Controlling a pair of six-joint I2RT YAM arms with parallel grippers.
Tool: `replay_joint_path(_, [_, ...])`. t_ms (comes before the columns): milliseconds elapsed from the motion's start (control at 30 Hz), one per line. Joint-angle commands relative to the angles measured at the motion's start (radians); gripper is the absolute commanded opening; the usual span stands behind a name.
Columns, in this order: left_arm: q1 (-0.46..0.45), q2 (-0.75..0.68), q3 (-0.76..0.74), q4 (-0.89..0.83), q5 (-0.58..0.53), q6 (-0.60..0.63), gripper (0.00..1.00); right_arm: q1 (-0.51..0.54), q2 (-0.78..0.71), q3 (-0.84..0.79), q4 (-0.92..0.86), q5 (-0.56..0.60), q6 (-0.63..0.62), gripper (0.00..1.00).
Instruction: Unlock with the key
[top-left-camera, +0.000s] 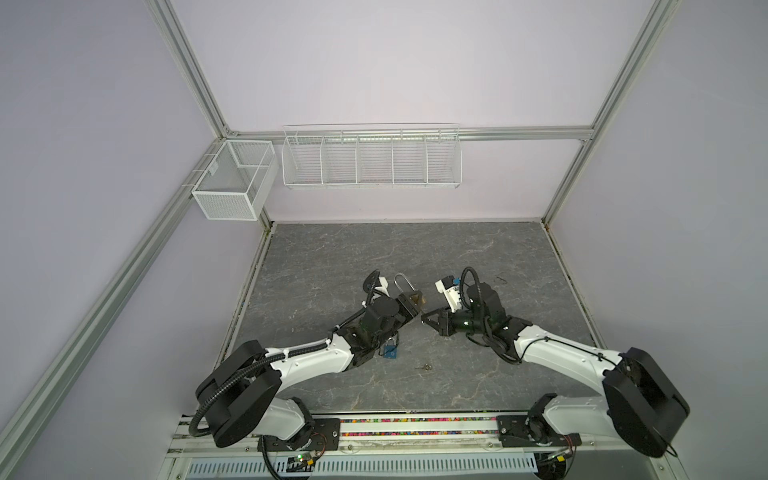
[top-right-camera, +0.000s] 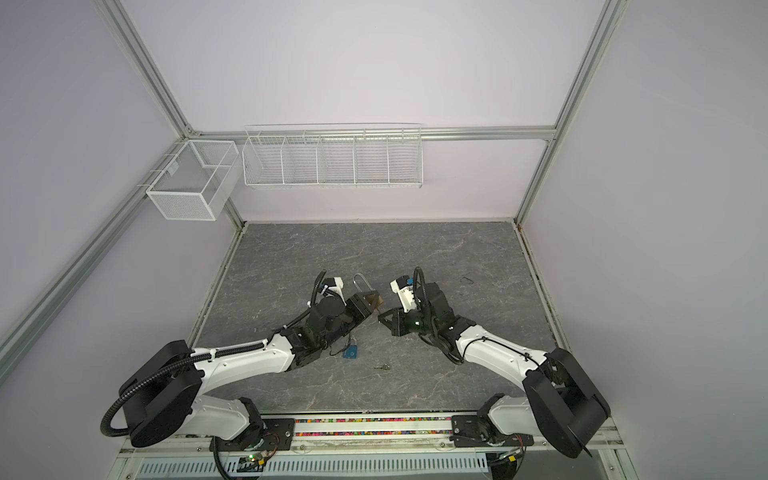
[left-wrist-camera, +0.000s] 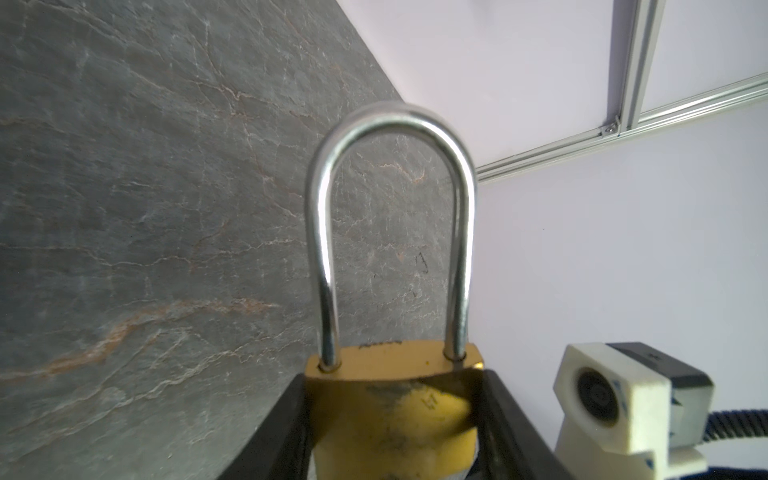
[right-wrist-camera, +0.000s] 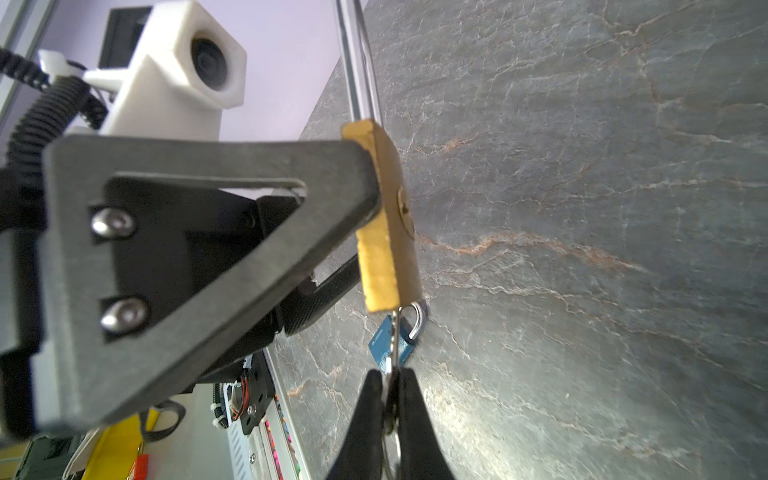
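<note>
My left gripper (top-left-camera: 412, 308) (top-right-camera: 366, 309) (left-wrist-camera: 395, 415) is shut on the body of a brass padlock (top-left-camera: 417, 300) (top-right-camera: 374, 300) (left-wrist-camera: 395, 399) (right-wrist-camera: 390, 232). It holds the padlock above the table with the long steel shackle (left-wrist-camera: 324, 249) pointing towards the back wall. My right gripper (top-left-camera: 425, 320) (top-right-camera: 381, 322) (right-wrist-camera: 392, 384) faces it from the right, shut on a thin silver key (right-wrist-camera: 395, 340). The key's tip sits near one end of the padlock's bottom face, apart from the round keyhole (right-wrist-camera: 404, 208).
A small blue padlock (top-left-camera: 390, 352) (top-right-camera: 350, 352) (right-wrist-camera: 379, 345) lies on the grey stone table under the left arm. A loose key (top-left-camera: 424, 367) (top-right-camera: 382, 366) lies to the right of it, a little further front. A white mesh basket (top-left-camera: 232, 178) and a wire rack (top-left-camera: 370, 158) hang on the back walls.
</note>
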Motion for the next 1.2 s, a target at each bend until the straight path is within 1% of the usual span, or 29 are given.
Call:
replay_joint_path(0, [-0.041, -0.013, 0.012, 0.099, 0.001, -0.017, 0.00, 0.007, -0.011, -0.017, 0.148, 0.123, 0.060, 0.06])
replay_joint_path(67, [-0.051, -0.008, 0.006, 0.141, -0.026, -0.027, 0.00, 0.015, -0.006, -0.036, 0.193, 0.141, 0.087, 0.06])
replay_joint_path(167, [-0.059, 0.008, 0.004, 0.213, -0.039, -0.042, 0.00, 0.027, 0.007, -0.043, 0.217, 0.159, 0.102, 0.06])
replay_joint_path(200, [-0.062, 0.009, 0.010, 0.213, -0.043, -0.036, 0.00, 0.028, 0.012, -0.043, 0.222, 0.158, 0.106, 0.06])
replay_joint_path(333, [-0.078, 0.010, 0.041, 0.127, -0.054, 0.015, 0.00, 0.023, -0.004, -0.025, 0.190, 0.155, 0.108, 0.06])
replay_joint_path(433, [-0.089, 0.015, 0.022, 0.127, -0.061, 0.034, 0.00, -0.003, -0.031, -0.020, 0.176, 0.129, 0.132, 0.06])
replay_joint_path(533, [-0.091, 0.020, -0.014, 0.188, -0.046, 0.041, 0.00, -0.042, -0.059, -0.013, 0.134, 0.101, 0.138, 0.06])
replay_joint_path(633, [-0.100, 0.009, -0.018, 0.166, -0.053, 0.060, 0.00, -0.072, -0.076, -0.006, 0.104, 0.081, 0.133, 0.06])
replay_joint_path(800, [-0.111, -0.028, -0.022, 0.098, -0.108, 0.093, 0.00, -0.082, -0.092, 0.005, 0.069, 0.056, 0.136, 0.06])
replay_joint_path(900, [-0.115, -0.047, -0.026, 0.073, -0.151, 0.093, 0.00, -0.078, -0.093, -0.006, 0.086, 0.052, 0.155, 0.06])
replay_joint_path(1167, [-0.116, -0.045, -0.030, 0.139, -0.239, 0.072, 0.00, -0.043, -0.065, -0.019, 0.128, 0.060, 0.177, 0.06])
